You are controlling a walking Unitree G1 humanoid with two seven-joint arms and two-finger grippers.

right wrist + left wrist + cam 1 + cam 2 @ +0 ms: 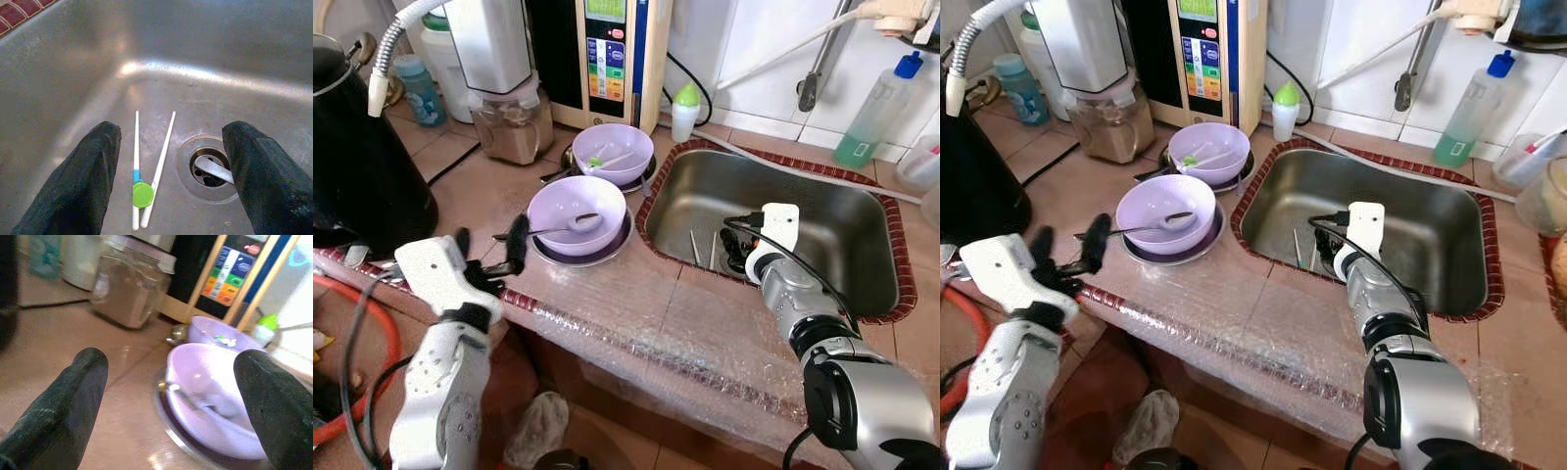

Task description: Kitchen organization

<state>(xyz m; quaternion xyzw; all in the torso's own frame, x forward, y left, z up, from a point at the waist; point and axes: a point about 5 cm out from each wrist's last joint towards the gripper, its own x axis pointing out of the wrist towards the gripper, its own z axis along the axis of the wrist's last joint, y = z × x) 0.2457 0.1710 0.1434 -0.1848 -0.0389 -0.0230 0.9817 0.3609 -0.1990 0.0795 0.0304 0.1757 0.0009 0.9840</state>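
A purple bowl (576,211) sits on a dark plate on the counter, a metal spoon (558,230) resting in it. Behind it stands a second purple bowl (612,152) holding a spoon and a green scrap. My left gripper (491,257) is open just left of the near bowl, at the counter's front edge, and holds nothing; the bowl (210,396) lies ahead between its fingers. My right gripper (734,250) reaches down into the steel sink (822,225), open, above two white chopsticks (159,161) and a green round cap (143,194) beside the drain (210,169).
A black kettle (352,147) stands at the left. A jar of brown powder (514,122), a water purifier (607,59) and a small green-capped bottle (685,110) line the back. A green liquid bottle (876,113) stands behind the sink. Bubble wrap (636,333) covers the counter edge.
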